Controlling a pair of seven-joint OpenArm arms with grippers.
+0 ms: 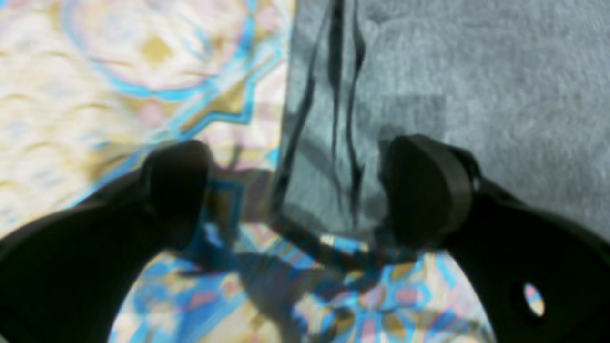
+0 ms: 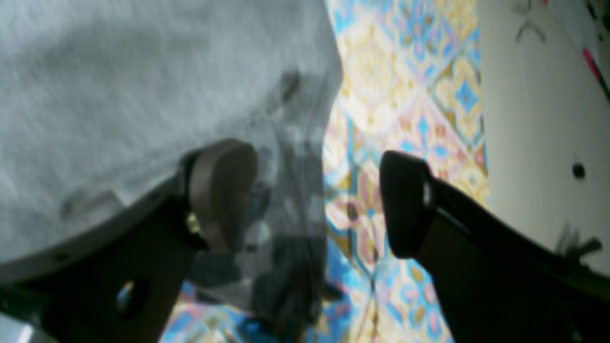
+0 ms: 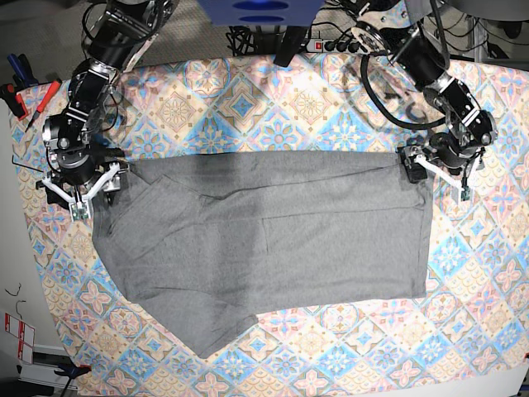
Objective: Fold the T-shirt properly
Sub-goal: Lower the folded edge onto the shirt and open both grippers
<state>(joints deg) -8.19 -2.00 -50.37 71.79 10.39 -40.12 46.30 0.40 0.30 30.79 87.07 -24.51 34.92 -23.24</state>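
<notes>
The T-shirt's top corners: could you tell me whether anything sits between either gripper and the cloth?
Nothing visible does. The left gripper and right gripper each stand open right at a corner of the T-shirt, with only the tablecloth around them.

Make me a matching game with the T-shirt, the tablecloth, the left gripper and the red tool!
Things:
1. T-shirt
2. tablecloth
3. left gripper
4. red tool

Descriptions:
A. colourful diamond pattern
B. open at the shirt's corner, right side of the base view
C. plain grey, spread flat
D. lying at the cloth's far left edge

Pairs: 1-C, 2-A, 3-B, 4-D
</notes>
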